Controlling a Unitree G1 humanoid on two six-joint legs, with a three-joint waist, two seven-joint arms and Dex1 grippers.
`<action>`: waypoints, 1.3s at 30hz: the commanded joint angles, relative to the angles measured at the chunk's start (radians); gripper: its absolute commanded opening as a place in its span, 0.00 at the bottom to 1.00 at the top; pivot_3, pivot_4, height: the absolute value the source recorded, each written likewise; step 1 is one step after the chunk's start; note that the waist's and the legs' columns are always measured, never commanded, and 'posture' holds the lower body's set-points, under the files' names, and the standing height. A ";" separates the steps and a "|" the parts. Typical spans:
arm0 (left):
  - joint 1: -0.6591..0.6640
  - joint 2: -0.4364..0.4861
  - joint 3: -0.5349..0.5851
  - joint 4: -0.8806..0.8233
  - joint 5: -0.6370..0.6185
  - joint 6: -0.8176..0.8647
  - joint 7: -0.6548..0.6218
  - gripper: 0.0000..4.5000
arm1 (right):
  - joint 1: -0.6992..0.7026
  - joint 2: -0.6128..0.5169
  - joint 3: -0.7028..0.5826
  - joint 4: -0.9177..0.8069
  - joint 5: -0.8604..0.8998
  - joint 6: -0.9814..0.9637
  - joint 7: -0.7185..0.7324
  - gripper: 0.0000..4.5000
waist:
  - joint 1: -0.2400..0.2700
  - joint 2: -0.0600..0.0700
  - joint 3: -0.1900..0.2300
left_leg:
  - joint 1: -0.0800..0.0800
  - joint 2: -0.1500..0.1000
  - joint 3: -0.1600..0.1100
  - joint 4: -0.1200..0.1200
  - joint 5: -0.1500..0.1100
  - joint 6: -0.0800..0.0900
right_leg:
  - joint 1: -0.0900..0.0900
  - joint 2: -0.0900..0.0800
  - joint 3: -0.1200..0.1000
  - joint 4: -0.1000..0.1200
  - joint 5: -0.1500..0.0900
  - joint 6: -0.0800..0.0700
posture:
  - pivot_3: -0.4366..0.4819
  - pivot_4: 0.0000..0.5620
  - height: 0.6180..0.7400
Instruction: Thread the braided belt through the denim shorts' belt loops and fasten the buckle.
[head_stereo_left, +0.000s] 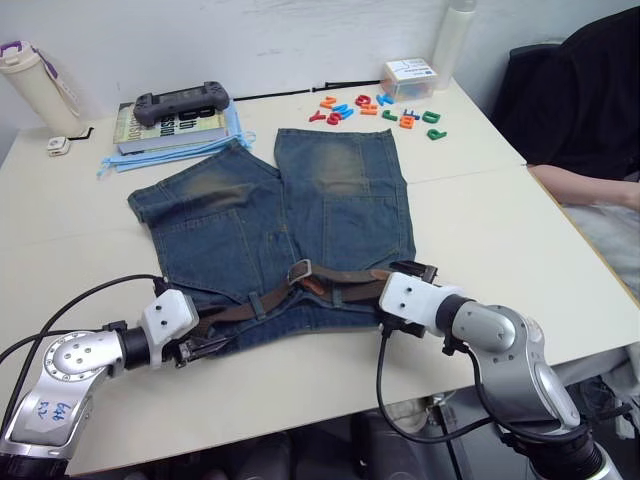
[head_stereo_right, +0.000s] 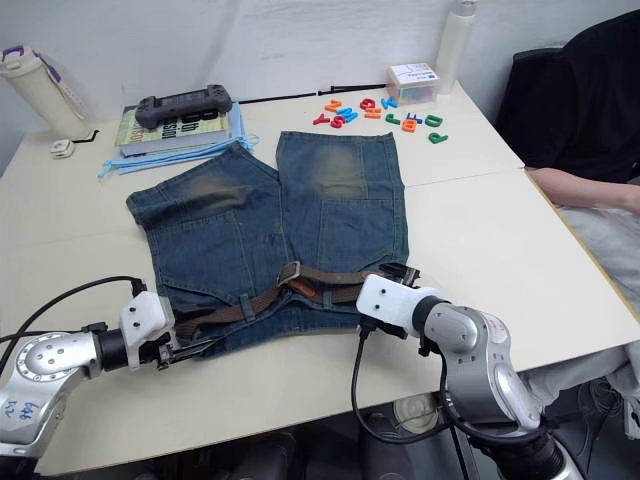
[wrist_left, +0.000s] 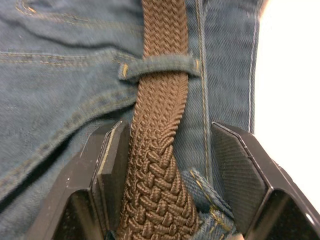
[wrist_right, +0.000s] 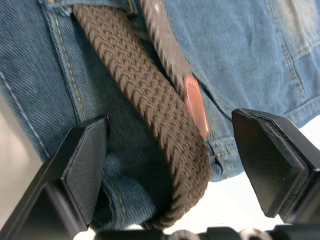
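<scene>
A: How are the shorts (head_stereo_left: 285, 235) laid out?

B: They are spread flat on the table (head_stereo_left: 500, 225), legs pointed away from the robot and the waistband at the near edge. The belt (head_stereo_left: 270, 300) is run along that waistband, and the buckle (head_stereo_left: 299, 270) is seen near the middle of the shorts, with the strap passed through it.

A: What is shown of the left gripper (wrist_left: 167, 165)?

B: It is held at the left end of the waistband, fingers (wrist_left: 107, 165) spread apart with the belt lying between them. One finger is touching the strap's side; the other is kept clear of it. Just beyond the fingers, the strap is passed under a belt loop (wrist_left: 160, 65).

A: And the right gripper (wrist_right: 170, 165)?

B: It is placed at the right end of the waistband, opened wide and closed on nothing. The belt is bent back on itself between its fingers, and the tan tip (wrist_right: 195, 107) is seen resting on the denim beside the fold.

A: Anything else beyond the shorts?

B: A book (head_stereo_left: 170, 125) and coloured letters (head_stereo_left: 385, 110) are left at the far side.
</scene>
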 joint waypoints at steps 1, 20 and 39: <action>0.036 0.037 0.011 0.106 0.079 -0.096 -0.014 0.65 | 0.030 -0.056 -0.028 0.035 -0.027 0.064 -0.002 0.94 | 0.008 -0.002 -0.001 | 0.000 0.000 0.000 0.000 0.000 0.000 | 0.000 0.000 0.000 0.000 0.000 0.000 | 0.48 0.27 0.98; 0.055 0.005 0.156 -0.163 -0.269 0.110 -0.009 0.65 | 0.016 -0.068 -0.304 -0.141 0.372 0.099 0.072 0.94 | 0.013 -0.004 -0.001 | -0.005 0.000 -0.005 0.001 0.000 0.000 | -0.001 -0.001 -0.004 0.000 0.000 0.000 | 0.48 0.27 0.98; -0.125 -0.023 0.198 -0.350 -0.529 0.490 0.178 0.65 | -0.213 -0.074 -0.538 0.023 0.888 0.245 0.019 0.94 | 0.011 0.001 0.005 | -0.006 0.000 -0.003 0.001 0.000 0.000 | -0.003 -0.001 -0.002 -0.002 0.000 0.000 | 0.48 0.27 0.98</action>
